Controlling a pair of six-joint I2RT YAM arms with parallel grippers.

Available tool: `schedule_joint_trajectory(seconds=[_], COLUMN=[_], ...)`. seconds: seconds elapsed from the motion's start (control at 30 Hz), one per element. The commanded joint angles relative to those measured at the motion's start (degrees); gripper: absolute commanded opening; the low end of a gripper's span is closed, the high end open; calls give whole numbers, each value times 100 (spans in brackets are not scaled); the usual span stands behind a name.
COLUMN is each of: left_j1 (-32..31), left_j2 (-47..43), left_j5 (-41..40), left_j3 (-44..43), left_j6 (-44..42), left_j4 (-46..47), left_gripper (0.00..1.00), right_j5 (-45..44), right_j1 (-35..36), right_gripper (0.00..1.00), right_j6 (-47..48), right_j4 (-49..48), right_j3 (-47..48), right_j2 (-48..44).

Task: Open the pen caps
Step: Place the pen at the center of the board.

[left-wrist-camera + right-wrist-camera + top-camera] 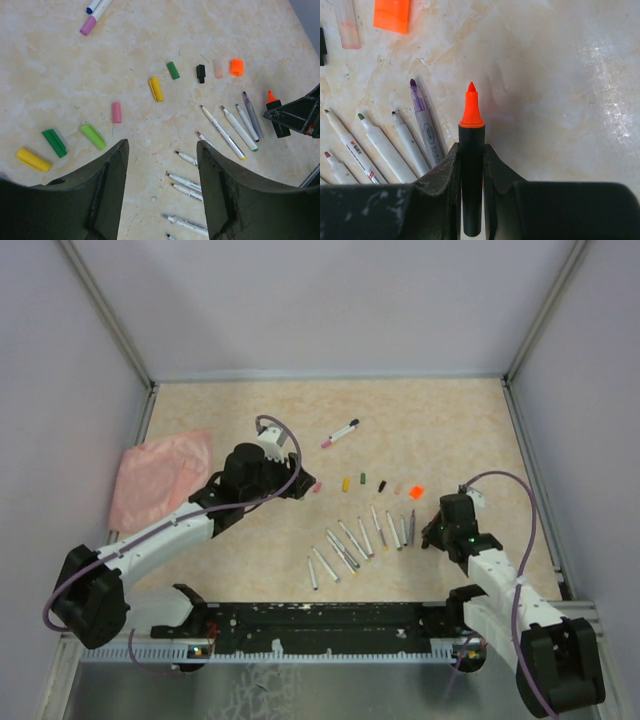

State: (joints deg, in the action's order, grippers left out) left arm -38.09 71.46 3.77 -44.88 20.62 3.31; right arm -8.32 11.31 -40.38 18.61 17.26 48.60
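Note:
Several loose pen caps lie in a curved row on the table: yellow [33,159], green [54,142], lime [93,136], pink [116,112], yellow [156,88], green [173,70], black [200,73] and orange [237,67]. Uncapped white pens [350,545] lie fanned out nearer the arms. Two pens lie apart at the back with their ends still covered. My left gripper [162,145] hovers open and empty over the table, above the pink cap [317,487]. My right gripper [471,147] is shut on the dark highlighter [471,165], its orange tip [471,107] bare, just right of the pens.
A pink cloth [160,475] lies at the left of the table. Metal frame posts and pale walls close in the sides and back. The orange cap [392,15] and a pale translucent cap [349,27] lie ahead and left of the highlighter.

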Motion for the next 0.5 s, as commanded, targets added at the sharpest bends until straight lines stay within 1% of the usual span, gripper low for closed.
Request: schedule_joint_trajectory(seconds=[0.0,0.13,0.23,0.3,0.47], left_j1=[60,69,73,73,73], left_j2=[-160,-128,-82,-48,-33], left_j5=[-220,-179,-120,-114,-181], left_j3=[-106,-161,-235,-332,-473], left_j6=[-152,-215,-289,-352,-607], left_j4=[-201,-251,-308,-410,-626], left_gripper=[62,62,62,63,63], right_j5=[71,53,34,36,37], right_j1=[-83,-85,-87,-86,-85], right_gripper=[16,29,36,37,38], right_j6=[134,114,103,100,97], right_j4=[-323,-299,-284,-286,-212], right_j3=[72,40,16,4,35], right_j2=[56,-38,-123,-156,-299])
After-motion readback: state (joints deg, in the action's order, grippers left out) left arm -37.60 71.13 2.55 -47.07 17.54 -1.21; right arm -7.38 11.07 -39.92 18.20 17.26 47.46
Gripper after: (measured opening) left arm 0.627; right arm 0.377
